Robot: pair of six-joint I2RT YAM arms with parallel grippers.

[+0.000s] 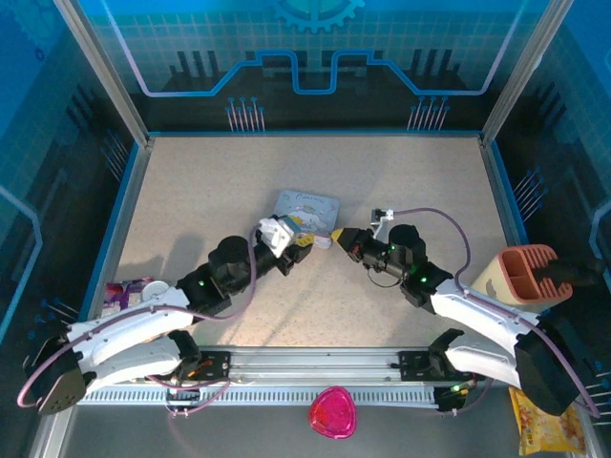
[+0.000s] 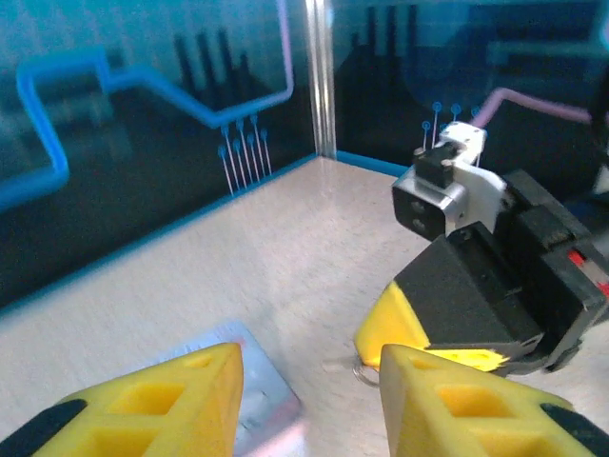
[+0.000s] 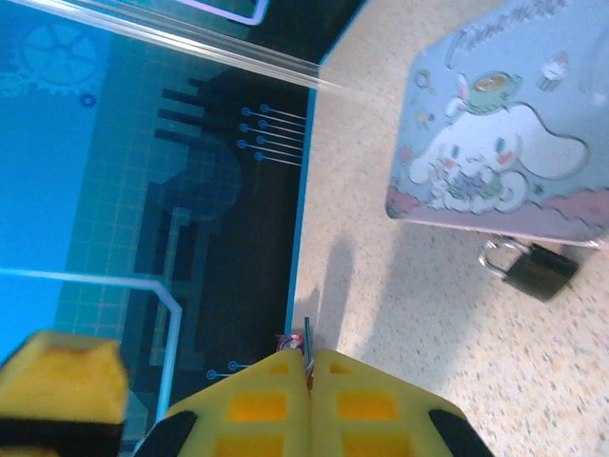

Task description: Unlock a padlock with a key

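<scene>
- Top view: your left gripper (image 1: 301,246) and right gripper (image 1: 336,236) meet nose to nose just below the tin (image 1: 310,203) on the tabletop (image 1: 191,181).
- Left wrist: your left fingers (image 2: 190,390) stand partly apart, holding nothing.
- Right wrist: your right fingers (image 3: 381,400) are pinched together on the key (image 3: 306,341). The padlock (image 3: 535,271) lies loose just beside the tin. With the key in hand, I'd say your next move is to pass it to your left gripper.

A speckled beige tabletop (image 1: 191,191) sits enclosed by blue circuit-patterned walls (image 1: 315,57) on 3 sides.
</scene>
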